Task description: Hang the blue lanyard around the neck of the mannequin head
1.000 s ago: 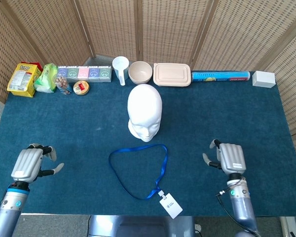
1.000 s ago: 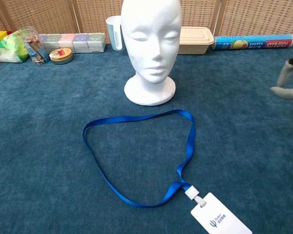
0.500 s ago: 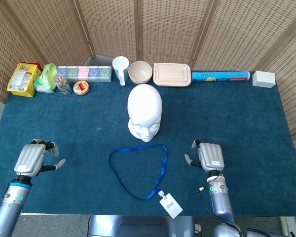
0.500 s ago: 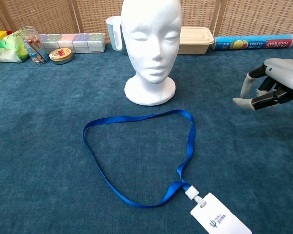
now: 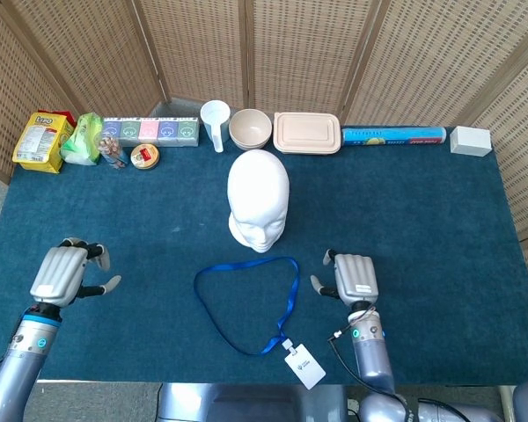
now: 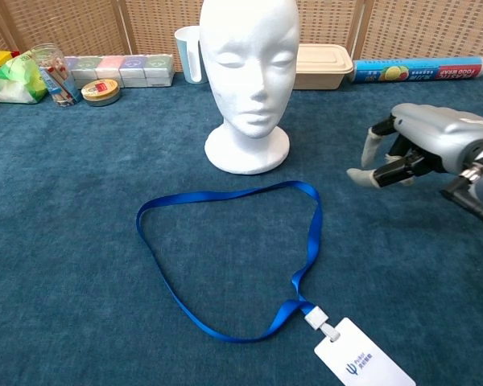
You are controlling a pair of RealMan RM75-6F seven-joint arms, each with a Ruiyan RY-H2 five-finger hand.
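Observation:
The white mannequin head (image 5: pixel 259 200) (image 6: pixel 250 72) stands upright mid-table, facing me. In front of it the blue lanyard (image 5: pixel 246 303) (image 6: pixel 225 265) lies flat in a loop, its white badge (image 5: pixel 304 366) (image 6: pixel 364 363) at the near end. My right hand (image 5: pixel 353 278) (image 6: pixel 419 145) hovers just right of the loop, fingers apart and holding nothing. Far to the left, my left hand (image 5: pixel 64 274) is also open with nothing in it, well away from the lanyard; the chest view does not show it.
Along the back edge stand snack bags (image 5: pixel 44 141), a row of small boxes (image 5: pixel 150 131), a tin (image 5: pixel 144 156), a white cup (image 5: pixel 215 123), a bowl (image 5: pixel 250 128), a lidded container (image 5: pixel 307 133), a food-wrap box (image 5: pixel 393 135) and a white block (image 5: pixel 470 141). A wicker screen backs the table.
My right hand has moved left across the table toward the lanyard loop. My left hand has shifted slightly right and up.

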